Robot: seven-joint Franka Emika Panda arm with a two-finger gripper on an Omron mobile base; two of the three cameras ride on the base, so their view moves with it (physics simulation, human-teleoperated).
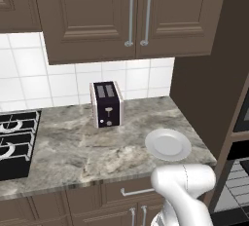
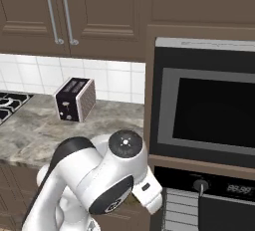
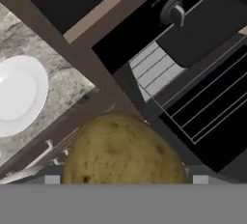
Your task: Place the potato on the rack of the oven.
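— So, what sits nearest the hand camera?
— The potato [image 3: 123, 150], olive-brown and large at the bottom of the hand view, pinched between the fingers [image 3: 52, 179], whose pale pads show at either side of it.
— And beyond it?
— The oven [image 3: 202, 88] with its door open and grey wire racks [image 3: 212, 107] visible inside; the potato is short of them.
— Farther off?
— A white plate [image 1: 168, 144] lies on the counter [image 1: 82, 147], with a toaster [image 1: 106, 104] behind it near the tiled wall.
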